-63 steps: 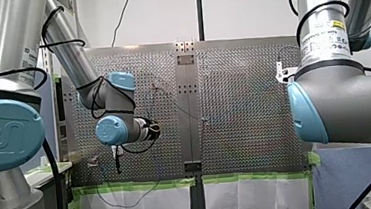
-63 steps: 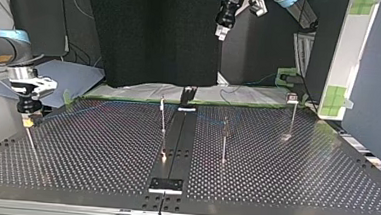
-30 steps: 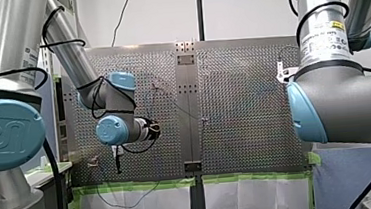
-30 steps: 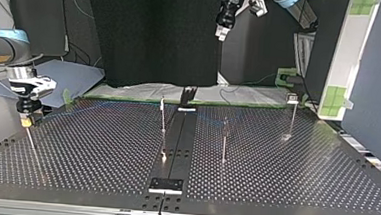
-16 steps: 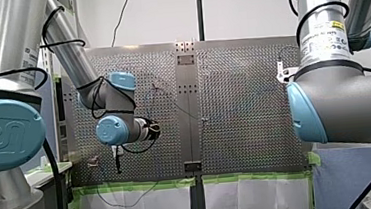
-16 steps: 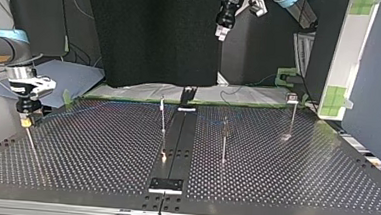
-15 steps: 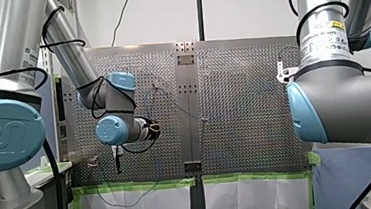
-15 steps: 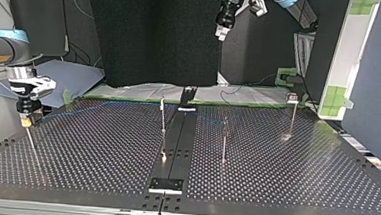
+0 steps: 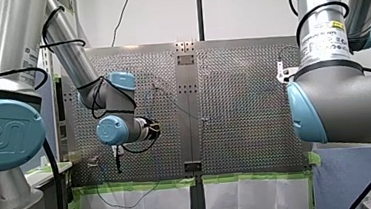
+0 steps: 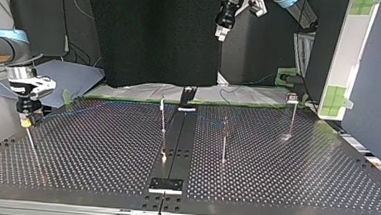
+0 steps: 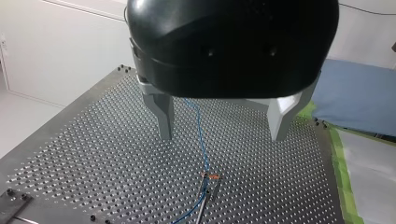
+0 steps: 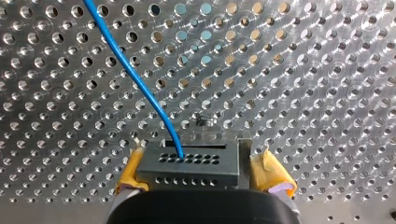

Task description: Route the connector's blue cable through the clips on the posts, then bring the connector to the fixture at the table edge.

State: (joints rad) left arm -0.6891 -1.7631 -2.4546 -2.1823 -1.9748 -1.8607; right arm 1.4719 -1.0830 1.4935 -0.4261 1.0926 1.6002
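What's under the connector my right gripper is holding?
Perforated table, with the blue cable leading away over it. The spot straight beneath is hidden by the connector itself.

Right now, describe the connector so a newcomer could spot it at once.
Start at the perforated table and go to its edge at the top view's left, where my right gripper hangs low. The connector sits clamped between its yellow pads. Unlike the thin posts, it is a dark block with two rows of holes, the blue cable leaving one.
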